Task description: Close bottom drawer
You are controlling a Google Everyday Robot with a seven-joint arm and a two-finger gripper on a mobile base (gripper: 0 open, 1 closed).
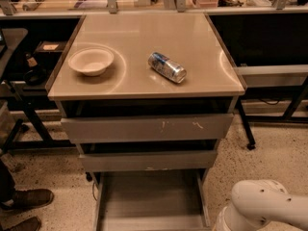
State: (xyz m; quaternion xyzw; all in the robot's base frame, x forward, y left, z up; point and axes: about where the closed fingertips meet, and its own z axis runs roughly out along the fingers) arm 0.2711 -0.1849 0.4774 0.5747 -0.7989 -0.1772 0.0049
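Note:
The bottom drawer (149, 198) of the cabinet is pulled far out toward me, a shallow grey tray with nothing in it; its front lies at the lower edge of the camera view. Above it are the mid-width drawer front (148, 160) and the widest drawer front (147, 127) with white scratch marks. A white rounded part of my arm (262, 208) shows at the lower right, beside the open drawer's right side. The gripper itself is out of view.
On the beige cabinet top (144, 32) a white bowl (91, 60) sits at the left and a can (167, 67) lies on its side in the middle. Black table frames (29, 114) flank the cabinet. A person's brown shoes (24, 199) are at the lower left.

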